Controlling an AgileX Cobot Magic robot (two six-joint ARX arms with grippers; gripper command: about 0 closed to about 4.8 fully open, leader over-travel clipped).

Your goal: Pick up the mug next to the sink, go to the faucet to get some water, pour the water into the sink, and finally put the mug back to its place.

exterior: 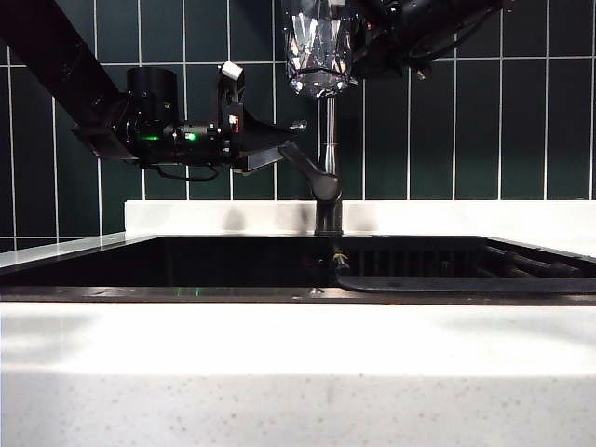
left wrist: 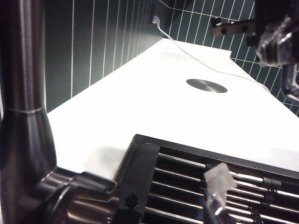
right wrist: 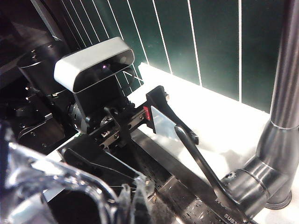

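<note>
Dark green tile behind a white counter and black sink. Seen from outside: mug held high in front of the faucet, pinched shut in the right gripper. Left gripper level by the lever, jaws spread wide. Shown only from the right wrist: lever between those open fingers. Only from the left wrist: a round metal disc on the counter.

the clear, faceted mug hangs upright high above the sink, in front of the upper part of the faucet. the faucet is a thin grey upright pipe on a darker base, its lever angled up to the left. the black rectangular sink holds a ribbed rack on its right side.
</note>
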